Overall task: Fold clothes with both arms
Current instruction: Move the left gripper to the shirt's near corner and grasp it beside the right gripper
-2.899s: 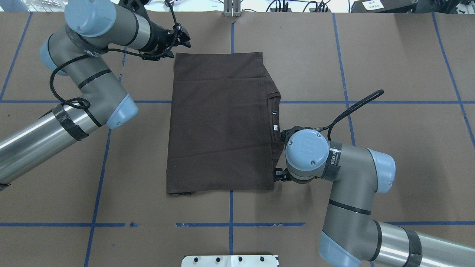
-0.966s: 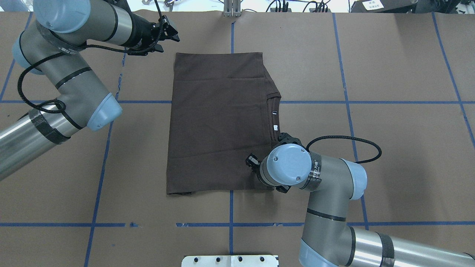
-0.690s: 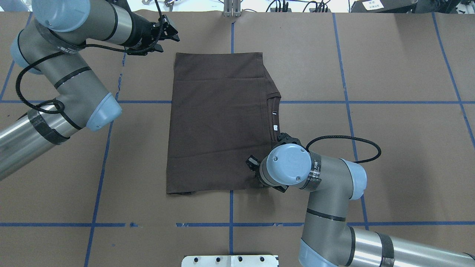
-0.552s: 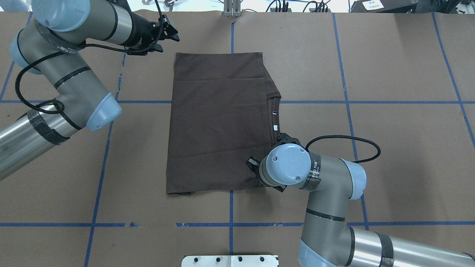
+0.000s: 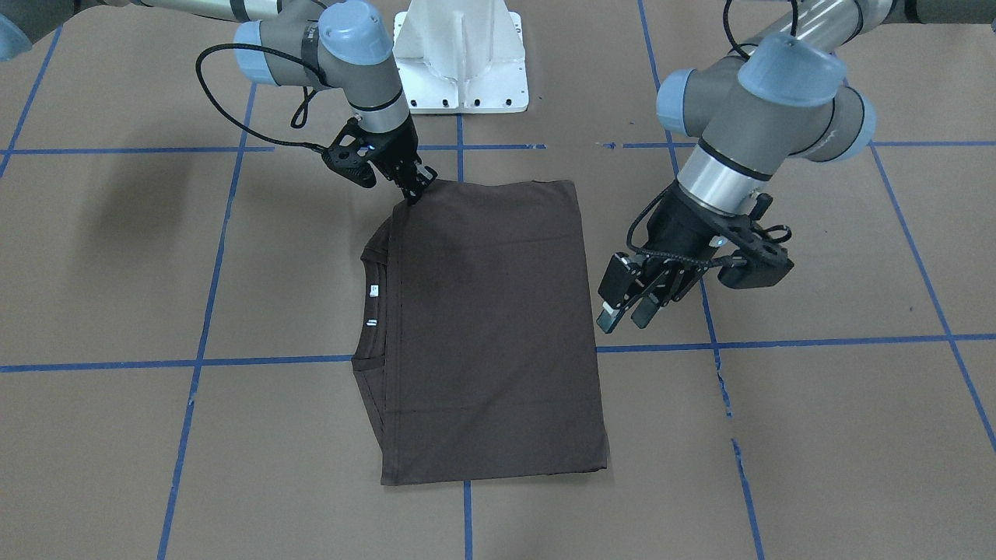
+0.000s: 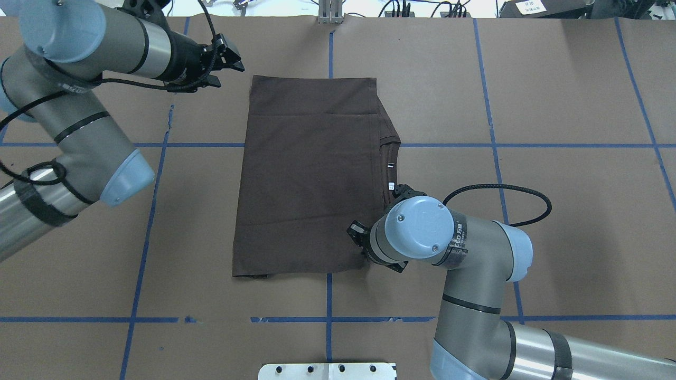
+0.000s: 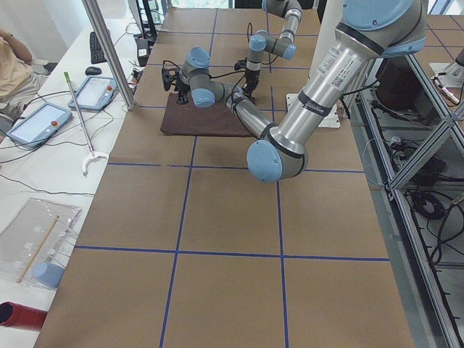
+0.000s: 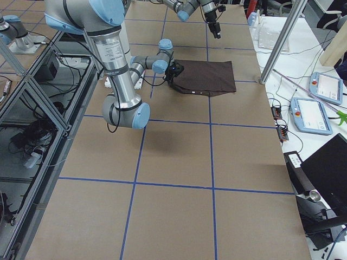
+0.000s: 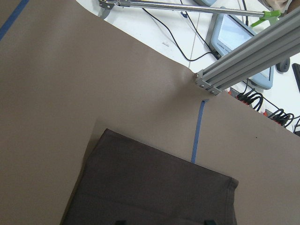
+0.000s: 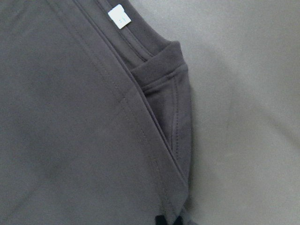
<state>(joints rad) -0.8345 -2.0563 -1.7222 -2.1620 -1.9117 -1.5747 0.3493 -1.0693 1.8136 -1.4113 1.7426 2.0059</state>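
The dark brown T-shirt (image 5: 490, 327) lies folded into a long rectangle on the brown table, its collar and white labels (image 5: 373, 292) at one long edge. It also shows in the overhead view (image 6: 311, 179). My right gripper (image 5: 415, 189) is shut on the shirt's corner nearest the robot's base; in the overhead view its wrist hides it. The right wrist view shows that corner's fabric (image 10: 70, 117) pinched at the bottom edge. My left gripper (image 5: 627, 309) is open and empty, above bare table beside the shirt's other long edge, near its far corner (image 6: 235, 59).
The white pedestal base (image 5: 459, 54) stands at the table's robot side. Blue tape lines (image 5: 467, 358) grid the brown paper. Tablets (image 8: 309, 114) and cables lie on the white bench past the far edge, by an aluminium post (image 9: 243, 56).
The right gripper has moved onto the shirt's near corner and drawn it slightly inward. The left arm has swung a little outward, away from the shirt's far corner, still open.
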